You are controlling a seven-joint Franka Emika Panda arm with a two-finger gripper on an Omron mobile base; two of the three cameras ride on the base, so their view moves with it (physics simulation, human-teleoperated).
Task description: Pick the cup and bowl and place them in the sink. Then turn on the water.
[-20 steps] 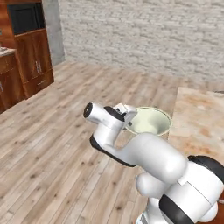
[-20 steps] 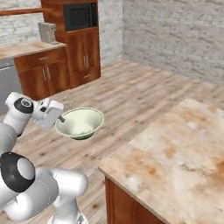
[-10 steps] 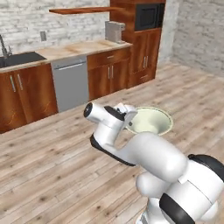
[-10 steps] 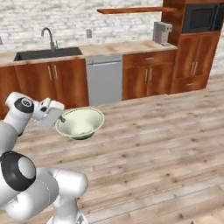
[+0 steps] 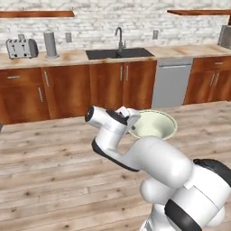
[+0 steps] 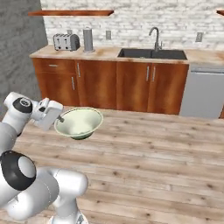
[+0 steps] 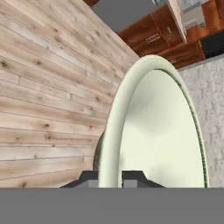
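Note:
My gripper [image 5: 131, 122] is shut on the rim of the bowl [image 5: 153, 125], a wide pale cream-green bowl held out in front of the arm above the wooden floor. From the other side the bowl [image 6: 80, 122] hangs level from the gripper [image 6: 59, 117]. In the hand view the bowl's rim [image 7: 162, 131] runs up from between the fingertips [image 7: 89, 177]. The black sink [image 5: 118, 53] with its gooseneck faucet [image 5: 119, 38] lies in the counter at the far wall, well beyond the bowl. The cup and the water are out of view.
Brown cabinets [image 5: 72, 90] run under the counter, with a steel dishwasher [image 5: 171, 81] right of the sink. A toaster [image 5: 21, 47] and a grey canister [image 5: 49, 43] stand at the counter's left. Open wooden floor [image 6: 166, 148] lies between me and the cabinets.
The whole scene has swung as the base turned: the stone island went out of view and the sink counter is now straight ahead. The arm and bowl keep the same pose.

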